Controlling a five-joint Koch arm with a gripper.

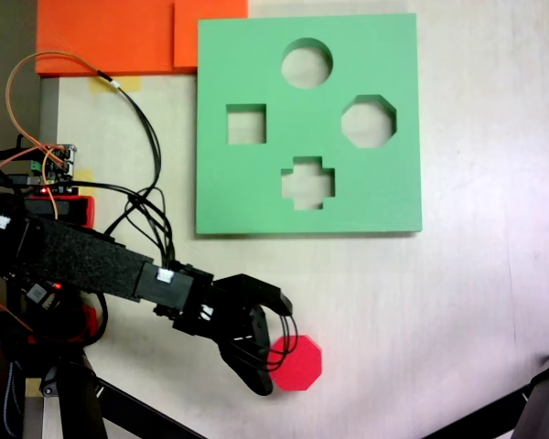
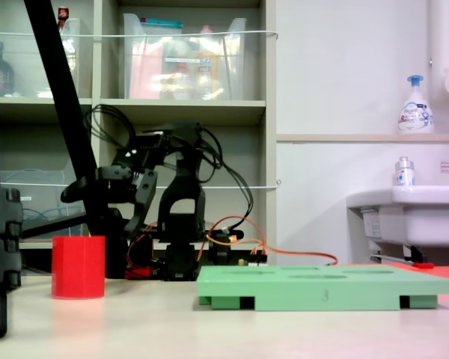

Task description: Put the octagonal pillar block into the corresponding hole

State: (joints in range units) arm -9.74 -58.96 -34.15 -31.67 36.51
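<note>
Standing upright on the pale counter (image 1: 457, 302), well apart from the square green foam board (image 1: 256, 192), the small bright red eight-sided foam block (image 1: 298, 363) sits beside the tool (image 1: 276, 346). With jaws spread wide and not yet around it, closing now would not grip the light block, far from the eight-sided cutout (image 1: 369, 121).

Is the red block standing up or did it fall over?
Standing up. The red block sits flat on the table with straight sides, and from above its eight-sided top faces up.
</note>
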